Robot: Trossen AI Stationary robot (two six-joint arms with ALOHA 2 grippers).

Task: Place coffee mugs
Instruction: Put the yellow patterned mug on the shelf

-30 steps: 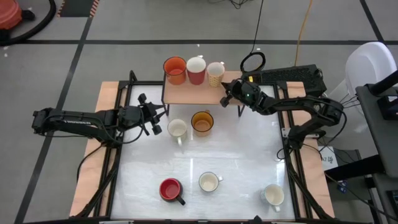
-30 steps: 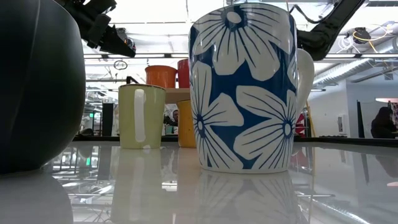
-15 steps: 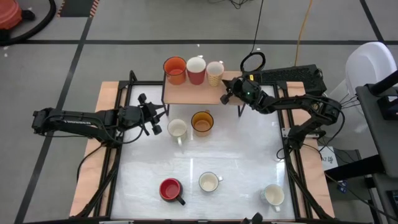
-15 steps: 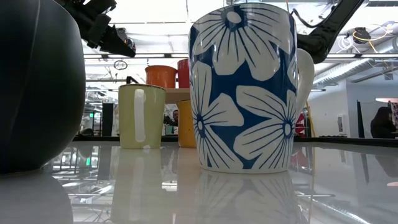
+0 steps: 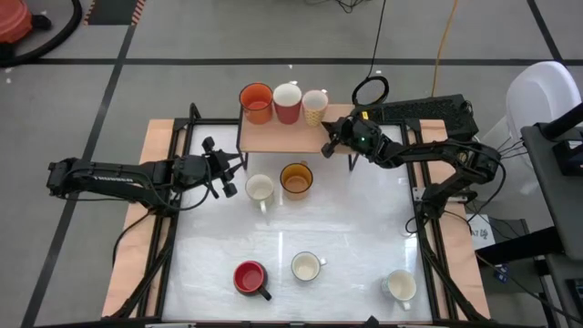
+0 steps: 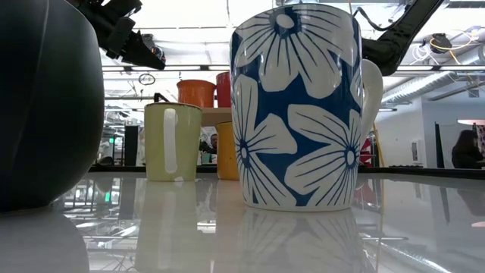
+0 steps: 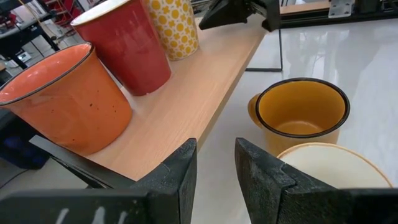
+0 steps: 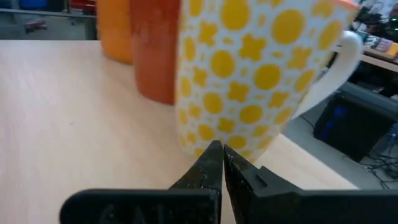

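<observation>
My right gripper [image 8: 217,152], fingers pressed together and empty, hovers over the wooden shelf [image 8: 74,112] beside the yellow-dotted mug [image 8: 249,68].

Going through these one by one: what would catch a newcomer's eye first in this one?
Probably the row of three mugs on the raised wooden shelf at the table's far edge: an orange ceramic mug, a red mug and a white mug with yellow dots. The shut right gripper sits over the shelf close by the dotted one. In the low view, a blue mug with big white flowers fills the foreground.
</observation>
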